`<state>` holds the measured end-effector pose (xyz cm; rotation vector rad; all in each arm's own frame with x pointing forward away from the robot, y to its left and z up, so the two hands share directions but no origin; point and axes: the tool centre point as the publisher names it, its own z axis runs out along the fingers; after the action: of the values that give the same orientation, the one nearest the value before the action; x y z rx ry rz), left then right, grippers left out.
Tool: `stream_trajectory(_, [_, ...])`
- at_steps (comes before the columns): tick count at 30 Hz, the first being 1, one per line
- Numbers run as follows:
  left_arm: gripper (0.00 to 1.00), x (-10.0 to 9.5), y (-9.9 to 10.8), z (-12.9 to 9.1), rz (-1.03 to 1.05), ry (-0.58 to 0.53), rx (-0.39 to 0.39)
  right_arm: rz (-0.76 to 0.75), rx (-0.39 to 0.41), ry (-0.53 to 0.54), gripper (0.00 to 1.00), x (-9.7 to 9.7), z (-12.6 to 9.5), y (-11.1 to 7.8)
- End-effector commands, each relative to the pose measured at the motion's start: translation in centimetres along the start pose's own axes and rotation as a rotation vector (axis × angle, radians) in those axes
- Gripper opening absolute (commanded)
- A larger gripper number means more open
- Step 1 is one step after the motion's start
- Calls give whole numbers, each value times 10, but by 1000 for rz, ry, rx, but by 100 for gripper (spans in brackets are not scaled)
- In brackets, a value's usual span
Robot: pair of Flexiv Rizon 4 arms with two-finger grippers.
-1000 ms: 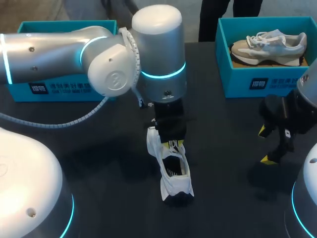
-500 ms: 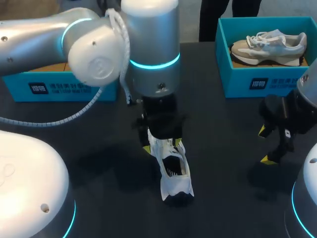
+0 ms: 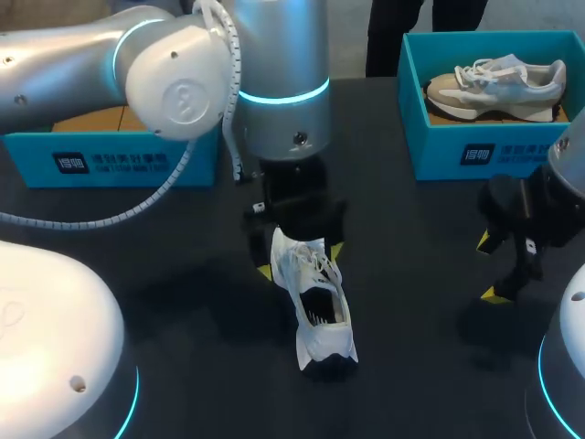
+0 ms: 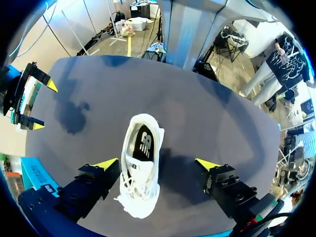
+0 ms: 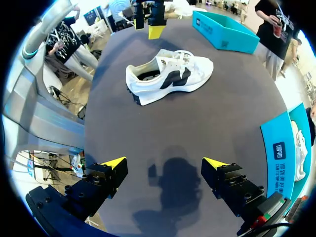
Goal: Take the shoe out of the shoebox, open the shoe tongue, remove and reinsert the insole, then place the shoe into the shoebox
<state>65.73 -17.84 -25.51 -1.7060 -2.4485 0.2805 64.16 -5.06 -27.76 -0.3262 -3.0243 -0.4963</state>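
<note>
**Head view.** The white shoe (image 3: pixel 315 306) stands upright on its sole near the middle of the dark table (image 3: pixel 411 366), heel toward the robot and laced forefoot under the left gripper (image 3: pixel 300 260). The left arm comes in over the left shoebox (image 3: pixel 110 163), a teal box at the table's far left. The right shoebox (image 3: pixel 494 151), also teal, sits at the far right and holds a beige sneaker (image 3: pixel 498 84). The right gripper (image 3: pixel 491 267) hangs over bare table, well apart from the white shoe.

**Left wrist view.** The left gripper (image 4: pixel 157 164) is spread wide. The white shoe (image 4: pixel 140 168) lies between its fingers, just beside one yellow tip and clear of the other. The shoe's mouth is ahead of the fingers.

**Right wrist view.** The right gripper (image 5: pixel 164 163) is likewise spread, with nothing between its fingers. The white shoe (image 5: pixel 170 74) lies well ahead of it.
</note>
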Motion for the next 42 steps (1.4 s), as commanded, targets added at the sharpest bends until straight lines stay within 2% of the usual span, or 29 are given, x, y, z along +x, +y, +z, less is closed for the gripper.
stream_trajectory(1, [100, 2, -17, 4, -94, -10, -10, 1, 2, -2, 100, 1, 1, 0])
stream_trajectory(3, [100, 2, -30, 7, -212, 14, -8, 1, 2, -2, 100, 1, 1, 0])
stream_trajectory(8, [100, 10, -57, 15, -605, 19, -104, 1, 2, -2, 100, 1, 1, 0])
stream_trajectory(11, [100, 18, -66, 21, -765, -4, -54, 1, 2, -2, 100, 1, 1, 0])
stream_trajectory(13, [100, 20, -69, 27, -848, -3, 15, 1, 2, -2, 100, 1, 1, 0])
stream_trajectory(16, [100, 18, -72, 36, -968, -9, 21, 1, 2, -2, 100, 1, 1, 0])
stream_trajectory(21, [100, 16, -79, 43, -1075, -64, 9, 1, 2, -2, 100, 1, 1, 0])
stream_trajectory(25, [100, 16, -84, 44, -1217, -155, -1, 1, 2, -2, 100, 1, 1, 0])
stream_trajectory(26, [100, 15, -84, 42, -1256, -161, -9, 1, 2, -2, 100, 1, 1, 0])
stream_trajectory(27, [100, 14, -82, 40, -1249, -154, -53, 1, 2, -2, 100, 1, 1, 0])
stream_trajectory(35, [100, 14, -82, 40, -1249, -154, -53, 1, 2, -2, 100, 1, 1, 0])
stream_trajectory(40, [100, 7, -85, 66, -1292, -80, -68, 1, 2, -2, 100, 1, 1, 0])
stream_trajectory(42, [100, 6, -85, 74, -1336, -98, -99, 1, 2, -2, 100, 1, 1, 0])
